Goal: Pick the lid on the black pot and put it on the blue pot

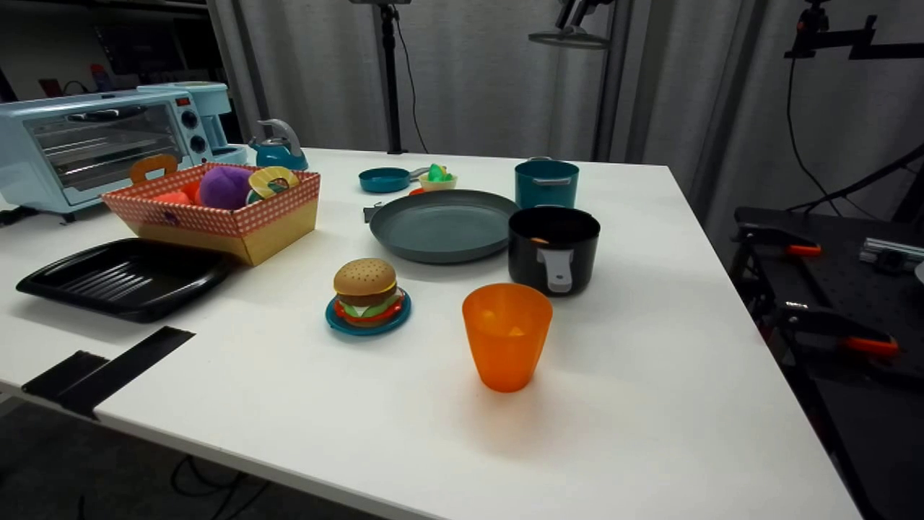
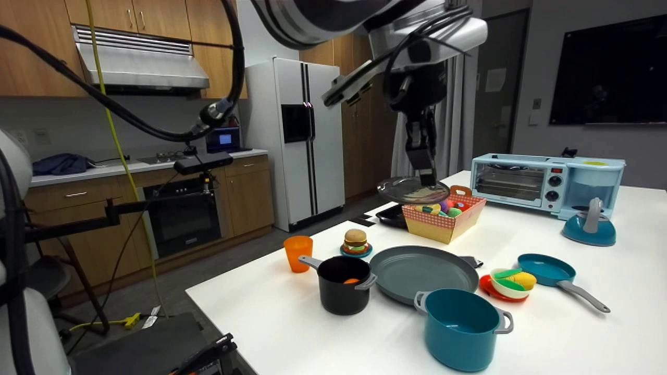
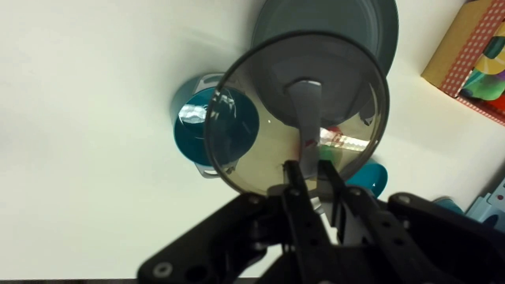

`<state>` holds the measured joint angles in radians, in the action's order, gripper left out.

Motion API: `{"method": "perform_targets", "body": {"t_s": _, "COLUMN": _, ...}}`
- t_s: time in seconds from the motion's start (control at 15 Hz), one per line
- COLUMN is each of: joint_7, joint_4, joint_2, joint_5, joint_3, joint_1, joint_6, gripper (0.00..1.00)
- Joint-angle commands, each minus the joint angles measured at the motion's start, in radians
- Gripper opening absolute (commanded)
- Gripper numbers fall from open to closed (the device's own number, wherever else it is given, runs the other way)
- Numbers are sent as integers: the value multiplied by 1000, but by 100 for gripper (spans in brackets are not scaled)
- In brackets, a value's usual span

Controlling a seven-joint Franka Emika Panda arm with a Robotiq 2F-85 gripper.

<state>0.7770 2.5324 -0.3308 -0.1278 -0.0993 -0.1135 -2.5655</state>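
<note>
See-through lid [image 3: 296, 115] held aloft, two-handled teal pot [image 3: 190, 130] to its left in the wrist view.
The gripper [image 3: 309, 170] pinches the lower end of the grey strap handle [image 3: 308, 103], jaws close together, and the lid hangs clear of the table [image 2: 396, 333]. The pot sits left of centre, its right part seen only through the lid, so the next move probably calls for a shift toward frame left, then a descent. The strap runs nearly up and down the frame (handily, much like a line through the pot's side handles [image 3: 203, 170]). The lid's height is hard to judge from above, and the contact is dark and blurred. In an exterior view gripper and lid show just at the top edge, and the black saucepan [image 1: 554, 253] hides the teal pot's foot.
</note>
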Motion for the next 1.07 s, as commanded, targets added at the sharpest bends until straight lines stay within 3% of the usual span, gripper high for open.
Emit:
{"method": "perform_targets", "body": {"t_s": 0.0, "joint_7": -110, "joint_4": -99, "joint_2": 93, "joint_5": -82, "joint_3": -35, "joint_1": -10, "joint_6": 82, "gripper": 4}}
{"method": "perform_targets", "body": {"t_s": 0.53, "joint_7": -251, "joint_4": -177, "joint_2": 277, "joint_5": -202, "joint_3": -67, "joint_1": -24, "joint_6": 99, "gripper": 4}}
{"method": "perform_targets", "body": {"t_s": 1.0, "joint_7": -283, "joint_4": -211, "joint_2": 376, "joint_5": -201, "joint_3": -75, "joint_1": -41, "joint_6": 69, "gripper": 4}}
